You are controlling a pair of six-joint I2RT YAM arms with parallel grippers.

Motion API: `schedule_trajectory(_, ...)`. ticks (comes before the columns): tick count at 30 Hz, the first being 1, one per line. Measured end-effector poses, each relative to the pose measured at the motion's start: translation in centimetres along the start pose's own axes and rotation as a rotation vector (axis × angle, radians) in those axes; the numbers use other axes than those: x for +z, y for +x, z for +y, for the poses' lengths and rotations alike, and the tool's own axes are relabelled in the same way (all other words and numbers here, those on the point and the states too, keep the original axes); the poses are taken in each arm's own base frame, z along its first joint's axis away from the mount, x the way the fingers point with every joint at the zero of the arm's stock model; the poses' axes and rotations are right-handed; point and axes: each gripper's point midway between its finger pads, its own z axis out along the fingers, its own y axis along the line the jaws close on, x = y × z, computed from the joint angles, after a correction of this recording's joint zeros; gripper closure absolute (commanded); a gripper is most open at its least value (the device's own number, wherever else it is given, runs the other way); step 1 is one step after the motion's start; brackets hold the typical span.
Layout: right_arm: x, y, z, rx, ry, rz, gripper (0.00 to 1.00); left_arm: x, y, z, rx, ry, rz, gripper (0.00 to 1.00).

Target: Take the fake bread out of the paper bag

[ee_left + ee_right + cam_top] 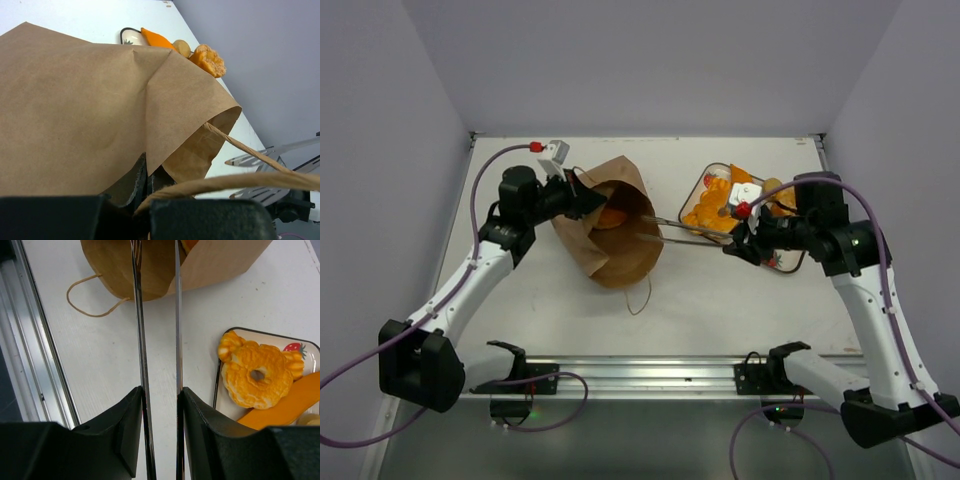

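Observation:
The brown paper bag (620, 255) lies on its side with its mouth toward the tray. My left gripper (588, 204) is shut on the bag's upper edge (150, 150), holding the mouth up. One orange piece of fake bread (612, 216) shows inside the bag. My right gripper (730, 243) holds metal tongs (685, 232), whose two arms (140, 340) run forward with their tips at the bag's mouth (150, 270). More fake bread lies on the tray: a ring loaf (257, 375) and a long baguette (290, 407).
The strawberry-print tray (705, 180) sits right of the bag, under my right wrist. A string handle loop (82, 300) trails on the table near the front; another handle (240, 182) crosses the left wrist view. The metal rail (650, 375) lines the near edge.

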Motion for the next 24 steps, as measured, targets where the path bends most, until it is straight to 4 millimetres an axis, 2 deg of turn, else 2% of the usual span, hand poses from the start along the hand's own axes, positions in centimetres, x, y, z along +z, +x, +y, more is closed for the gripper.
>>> schedule_trajectory(4,0.8,-0.6,0.5,-0.055,-0.012,0.007,0.61,0.3,0.2,0.1,-0.031,-0.002,0.01,0.99)
schedule_trajectory(8,2.7,-1.1,1.6,-0.146,-0.015,0.058,0.6,0.6,0.2,0.1,-0.054,-0.001,0.015,0.99)
schedule_trajectory(11,4.9,-1.8,2.6,-0.239,-0.01,0.106,0.6,0.6,-0.1,0.0,-0.059,0.001,0.011,0.99)
schedule_trajectory(15,8.7,-2.3,3.3,-0.364,0.04,0.195,0.59,0.6,-0.7,-0.2,-0.052,-0.001,-0.001,0.99)
schedule_trajectory(18,11.7,-2.2,3.0,-0.443,0.109,0.274,0.59,0.5,-1.0,-0.1,-0.049,-0.01,-0.006,0.99)
schedule_trajectory(21,14.0,-2.0,1.8,-0.506,0.206,0.347,0.58,0.5,-1.1,-0.2,-0.048,-0.011,-0.009,0.99)
schedule_trajectory(24,15.1,-1.8,0.6,-0.539,0.287,0.398,0.58,0.5,-1.0,-0.1,-0.05,-0.016,-0.006,0.99)
